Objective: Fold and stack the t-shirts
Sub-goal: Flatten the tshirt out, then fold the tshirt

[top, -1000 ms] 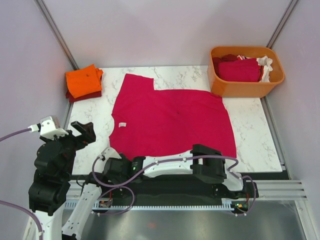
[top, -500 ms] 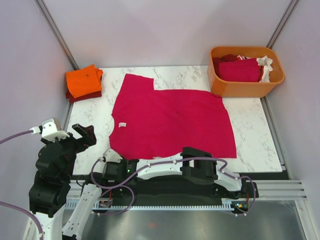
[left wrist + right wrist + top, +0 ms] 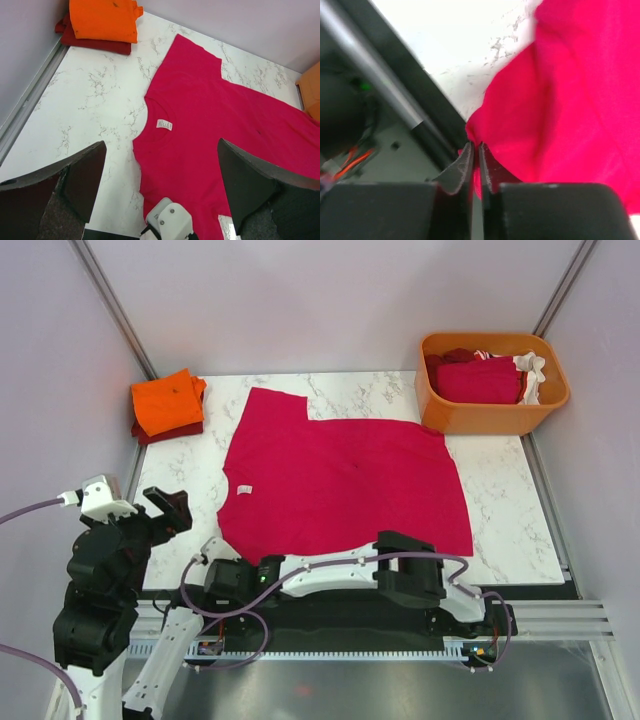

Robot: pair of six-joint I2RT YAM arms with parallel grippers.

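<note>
A crimson-pink t-shirt (image 3: 340,480) lies spread flat across the marble table, its collar label toward the left. My right gripper (image 3: 476,150) is shut on the shirt's near-left hem (image 3: 485,125), with cloth pinched between its two fingers at the table's front edge. From above, that gripper (image 3: 228,558) reaches in from the right along the near edge. My left gripper (image 3: 160,185) hangs open above the front-left corner, holding nothing. A folded orange t-shirt (image 3: 168,402) sits on a folded dark red one (image 3: 165,432) at the back left.
An orange plastic tub (image 3: 490,415) at the back right holds a dark red shirt (image 3: 478,380) and a white one (image 3: 530,370). The black front rail (image 3: 395,95) runs just beside the right gripper. Grey walls enclose the table on three sides.
The right gripper has closed on the crimson-pink shirt's near-left hem, and its arm shifted slightly along the front edge. The left gripper sank a little and stayed open.
</note>
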